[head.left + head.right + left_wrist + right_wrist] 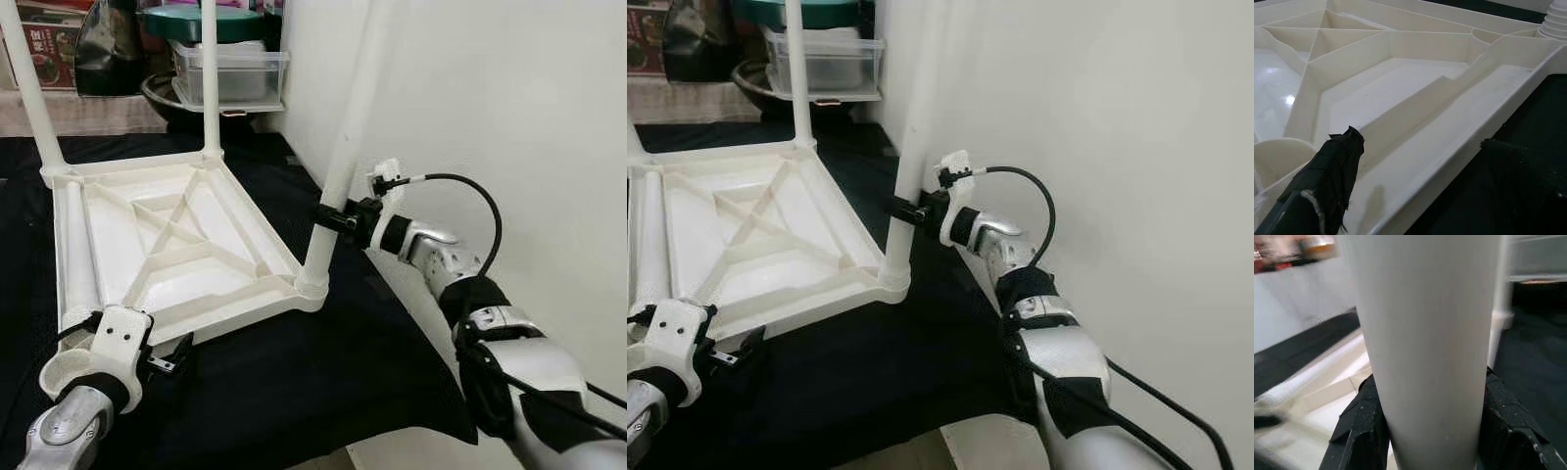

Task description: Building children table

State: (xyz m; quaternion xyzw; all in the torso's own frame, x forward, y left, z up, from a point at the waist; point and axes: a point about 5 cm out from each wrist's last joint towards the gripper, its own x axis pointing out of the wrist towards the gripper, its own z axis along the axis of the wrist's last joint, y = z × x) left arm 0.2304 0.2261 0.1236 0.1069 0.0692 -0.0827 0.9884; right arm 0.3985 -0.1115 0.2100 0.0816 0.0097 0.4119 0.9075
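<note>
A white plastic table top (225, 284) lies upside down on a black cloth (323, 372). Three white legs stand up from its corners. My right gripper (328, 217) is shut on the near-right leg (338, 186), a little above its socket; in the right wrist view the black fingers (1361, 431) press both sides of that leg (1430, 333). A loose leg (73, 245) lies along the top's left side. At the near-left corner my left gripper (1418, 139) is open and straddles the rim (1449, 161), one finger (1337, 171) inside, the other over the cloth.
A white wall (490, 98) runs close along the right, just behind my right arm. At the back stand a clear plastic box (230, 69) with a green lid (201, 20) and a dark pan (181, 98). The cloth's front edge (392, 431) is near me.
</note>
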